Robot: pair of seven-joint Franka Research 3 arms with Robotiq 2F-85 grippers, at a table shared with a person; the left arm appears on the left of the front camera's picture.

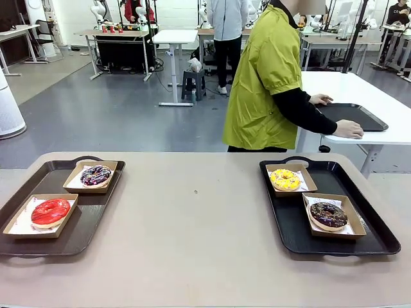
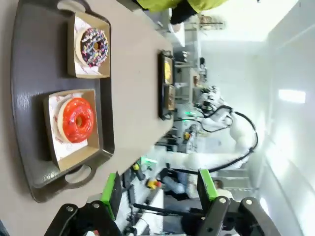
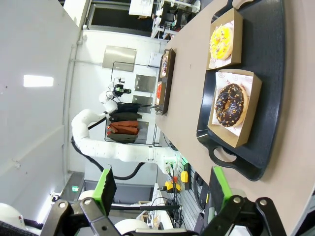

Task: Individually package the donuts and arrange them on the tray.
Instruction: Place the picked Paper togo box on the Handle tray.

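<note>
A gray floor (image 1: 122, 109) fills the upper left, with white tables (image 1: 174, 37) near the top.

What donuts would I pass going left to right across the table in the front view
Red donut → purple-dark sprinkled donut → yellow donut → chocolate donut. The first two sit boxed on the left tray, the last two boxed on the right tray.

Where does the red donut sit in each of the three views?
Front view: red donut, lower left, in the near box on the left tray.
Left wrist view: centre left, in its box.
Right wrist view: a small red patch on the far tray.
Shared landmark: the sprinkled purple donut beside it.
</note>
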